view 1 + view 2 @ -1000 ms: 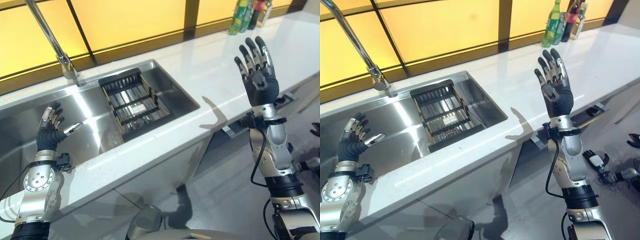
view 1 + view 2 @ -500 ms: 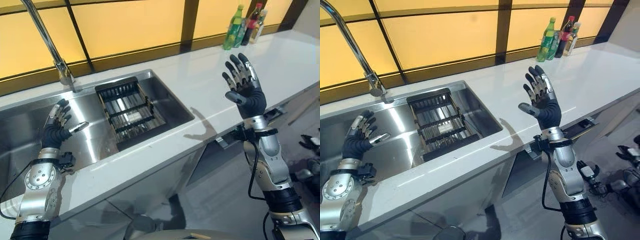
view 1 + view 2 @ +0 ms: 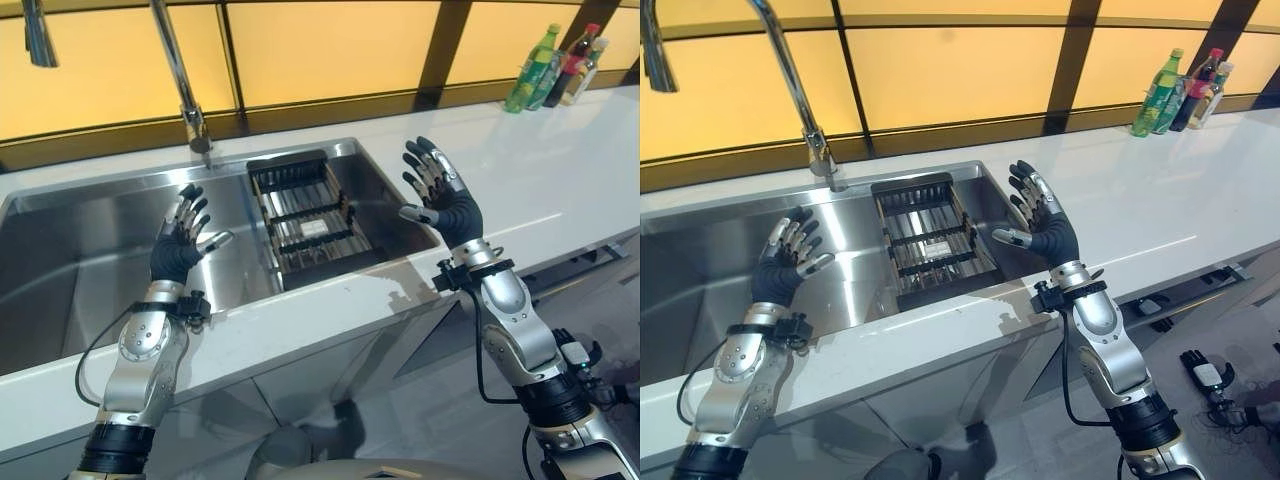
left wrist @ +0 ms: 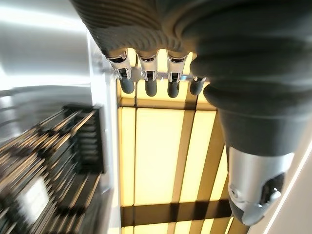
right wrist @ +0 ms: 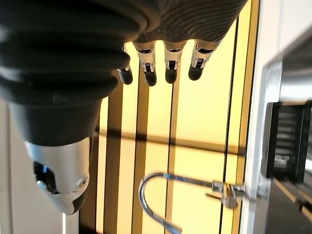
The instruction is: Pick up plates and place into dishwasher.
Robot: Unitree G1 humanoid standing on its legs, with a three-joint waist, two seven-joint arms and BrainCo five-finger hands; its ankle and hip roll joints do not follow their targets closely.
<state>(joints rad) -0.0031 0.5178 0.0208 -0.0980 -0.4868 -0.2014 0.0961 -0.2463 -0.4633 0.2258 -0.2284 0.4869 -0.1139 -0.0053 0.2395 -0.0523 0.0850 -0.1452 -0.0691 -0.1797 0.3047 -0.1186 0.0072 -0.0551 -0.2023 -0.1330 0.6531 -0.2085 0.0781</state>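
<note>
No plate is visible. A black wire rack [image 3: 305,218] sits in the right part of the steel sink [image 3: 90,250]. My left hand [image 3: 177,248] is raised over the sink's front edge, left of the rack, fingers straight and spread, holding nothing. My right hand [image 3: 445,205] is raised over the sink's right rim, just right of the rack, also with straight fingers and empty. The left wrist view shows the left hand's fingers [image 4: 147,80] extended with the rack [image 4: 53,165] beyond; the right wrist view shows the right hand's fingers [image 5: 165,63] extended.
A tall curved tap [image 3: 180,80] stands behind the sink. White counter [image 3: 560,170] stretches to the right, with three bottles [image 3: 555,75] at its far right corner. Yellow panels [image 3: 320,45] line the back wall. Below the counter's front edge at the right is a dark slot [image 3: 1185,295].
The camera has swung, shifting the whole scene right. My right hand has come down and left to the sink's right rim. My left hand has risen a little, toward the rack.
</note>
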